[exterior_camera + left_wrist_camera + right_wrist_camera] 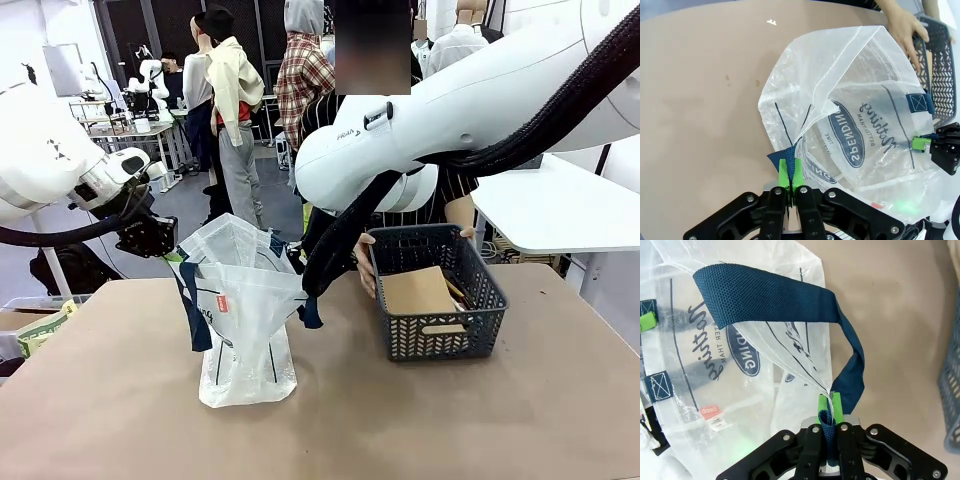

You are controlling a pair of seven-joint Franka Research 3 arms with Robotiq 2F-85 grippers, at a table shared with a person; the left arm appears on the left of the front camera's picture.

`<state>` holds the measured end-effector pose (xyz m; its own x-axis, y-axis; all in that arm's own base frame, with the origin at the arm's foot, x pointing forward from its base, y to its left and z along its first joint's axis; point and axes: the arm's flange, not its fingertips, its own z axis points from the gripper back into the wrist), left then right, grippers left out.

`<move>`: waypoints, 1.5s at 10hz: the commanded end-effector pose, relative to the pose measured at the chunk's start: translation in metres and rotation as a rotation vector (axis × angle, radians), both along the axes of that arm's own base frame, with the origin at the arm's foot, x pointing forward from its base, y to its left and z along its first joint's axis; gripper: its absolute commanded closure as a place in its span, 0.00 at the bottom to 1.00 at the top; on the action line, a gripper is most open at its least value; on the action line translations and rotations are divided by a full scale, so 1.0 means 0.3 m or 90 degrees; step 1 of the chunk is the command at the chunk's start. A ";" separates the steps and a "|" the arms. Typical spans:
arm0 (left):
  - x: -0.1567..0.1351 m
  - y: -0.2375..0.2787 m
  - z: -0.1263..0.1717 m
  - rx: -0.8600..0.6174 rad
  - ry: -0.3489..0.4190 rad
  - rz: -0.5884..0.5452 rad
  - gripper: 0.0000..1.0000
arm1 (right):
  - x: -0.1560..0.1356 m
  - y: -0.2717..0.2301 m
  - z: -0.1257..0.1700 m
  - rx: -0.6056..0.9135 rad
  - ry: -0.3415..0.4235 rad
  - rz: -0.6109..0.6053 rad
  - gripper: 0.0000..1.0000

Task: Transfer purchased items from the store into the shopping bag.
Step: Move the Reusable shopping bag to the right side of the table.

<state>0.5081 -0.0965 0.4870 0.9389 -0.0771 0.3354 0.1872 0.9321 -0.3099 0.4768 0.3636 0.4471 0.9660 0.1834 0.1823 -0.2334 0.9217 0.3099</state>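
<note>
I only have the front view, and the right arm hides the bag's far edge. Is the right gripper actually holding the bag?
Observer: Yes. The right wrist view shows the right gripper shut on the shopping bag at its rim, with the navy strap handle pinched between the pads too.
Operator: And where exactly does the left one grip?
Observer: The left gripper is shut on the opposite rim, right at a navy strap patch.
Operator: Is the bag bunched up between them?
Observer: No. In the left wrist view it is spread wide between the two grippers.
</note>
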 end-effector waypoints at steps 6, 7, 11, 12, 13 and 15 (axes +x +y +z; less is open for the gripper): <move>-0.006 0.004 0.007 0.002 -0.004 0.002 1.00 | 0.000 -0.013 -0.003 0.012 0.006 0.012 1.00; -0.006 0.004 0.007 0.002 -0.004 0.002 1.00 | 0.000 -0.013 -0.003 0.012 0.006 0.012 1.00; -0.006 0.004 0.007 0.002 -0.004 0.002 1.00 | 0.000 -0.013 -0.003 0.012 0.006 0.012 1.00; -0.006 0.004 0.007 0.002 -0.004 0.002 1.00 | 0.000 -0.013 -0.003 0.012 0.006 0.012 1.00; -0.006 0.004 0.007 0.002 -0.004 0.002 1.00 | 0.000 -0.013 -0.003 0.012 0.006 0.012 1.00; -0.006 0.004 0.007 0.002 -0.004 0.002 1.00 | 0.000 -0.013 -0.003 0.012 0.006 0.012 1.00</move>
